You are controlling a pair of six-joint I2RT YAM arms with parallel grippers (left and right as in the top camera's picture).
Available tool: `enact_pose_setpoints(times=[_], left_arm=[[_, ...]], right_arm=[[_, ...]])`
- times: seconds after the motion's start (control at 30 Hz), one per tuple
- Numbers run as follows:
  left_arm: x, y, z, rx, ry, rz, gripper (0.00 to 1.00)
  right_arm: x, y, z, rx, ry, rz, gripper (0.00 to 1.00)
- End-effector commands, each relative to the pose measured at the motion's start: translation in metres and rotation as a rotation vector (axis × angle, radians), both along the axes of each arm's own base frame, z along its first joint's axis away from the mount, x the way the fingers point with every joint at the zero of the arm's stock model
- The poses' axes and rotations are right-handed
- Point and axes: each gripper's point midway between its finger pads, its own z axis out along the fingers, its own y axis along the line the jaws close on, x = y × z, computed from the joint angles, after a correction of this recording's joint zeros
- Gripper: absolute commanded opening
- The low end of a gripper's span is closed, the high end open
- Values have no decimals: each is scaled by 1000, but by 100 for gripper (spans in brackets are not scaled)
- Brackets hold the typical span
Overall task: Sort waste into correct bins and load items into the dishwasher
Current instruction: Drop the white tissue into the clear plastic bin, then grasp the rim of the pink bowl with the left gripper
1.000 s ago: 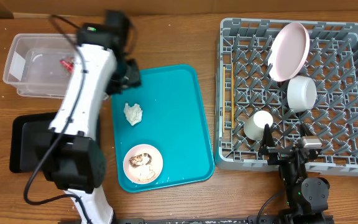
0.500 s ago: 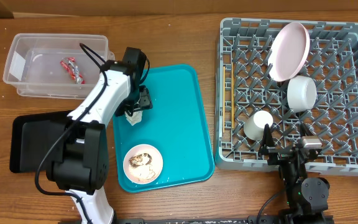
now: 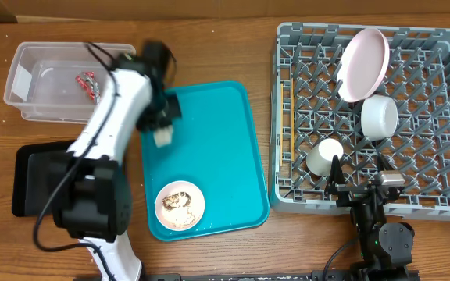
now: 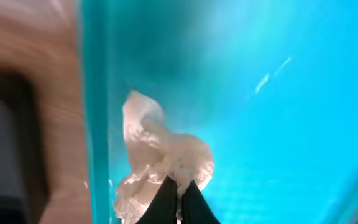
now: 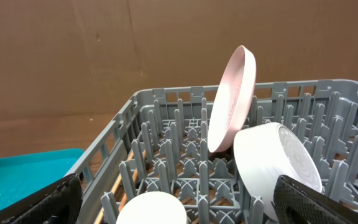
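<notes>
A brown wooden table [image 3: 209, 47] carries everything. The left gripper [image 4: 178, 186] has its jaws pinched together on the tissue [image 4: 160, 155], which hangs at the 9 o'clock edge of the teal tray [image 3: 217, 156], well above its floor.

To do this step well, I judge the arm should keep the wad clear of the tray's lip and carry it toward 10 o'clock to the tub [image 3: 14, 86], where the wrapper [image 3: 88, 82] already lies. It should let go low over the tub's middle, since so light a wad can cling to a finger or drift.

The tissue is white, crumpled and ruffled, held by a thin fold at its lower edge.

The right gripper [image 5: 179, 186] rests with jaws wide apart at the 6 o'clock edge of the rack [image 3: 287, 117].
</notes>
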Motion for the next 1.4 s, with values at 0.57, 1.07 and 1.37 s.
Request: enact_pose_setpoints(times=[0.57,1.07,1.37], left_arm=[[70,123,107,-80,-362,295,63],[-51,14,145,-142,-89,-20,56],[-93,-61,124,39,-23,-142,60]], right_arm=[[0,0,-1,-2,-7,3,100],[0,0,-1,-2,-7,3,100],[0,0,-1,-2,-7,3,100]])
